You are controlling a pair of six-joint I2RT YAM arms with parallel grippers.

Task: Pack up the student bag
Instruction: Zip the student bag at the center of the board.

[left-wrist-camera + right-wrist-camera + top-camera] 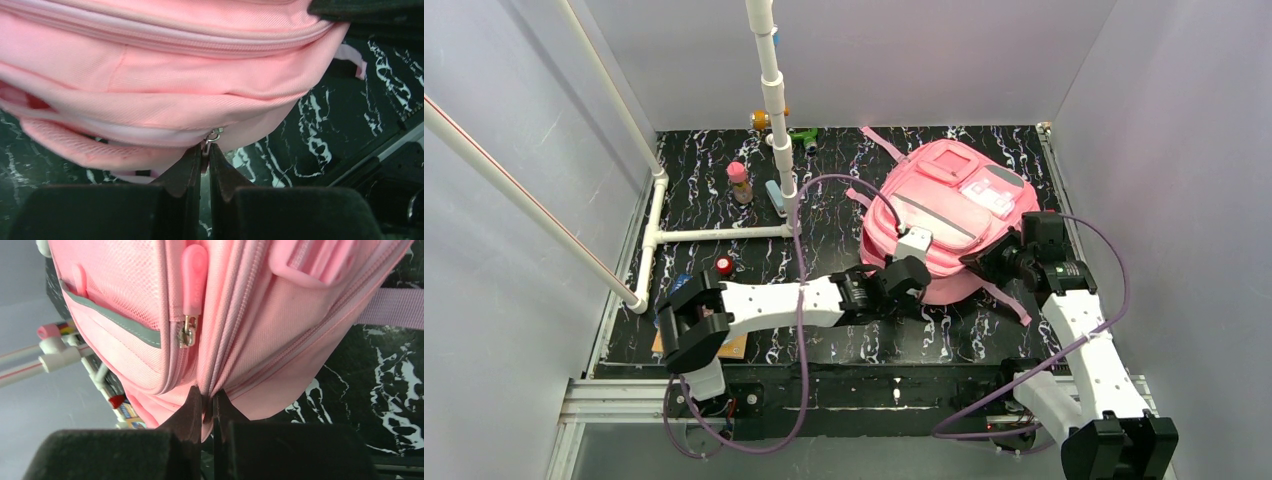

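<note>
With left gripper (205, 150) pinched shut on the metal zip pull (212, 136) at the near edge of the student bag (949, 215), and right gripper (206, 396) clamped together on a fold of pink fabric beside a seam, appears set to open a zip for packing. Calls, by the look of it, for a draw along the line of the teeth, never outward from the cloth. Hold the right-hand pinch firm as anchor, to tauten the fabric and stop any sliding or bunching. Mind the small pull: could slip from the tips under a sideways tug. Lies flat on the right half of the black marbled table (724, 215), white-patched front upward. Runs its long axis diagonally, near-left to far-right; cannot tell which end is the top.
</note>
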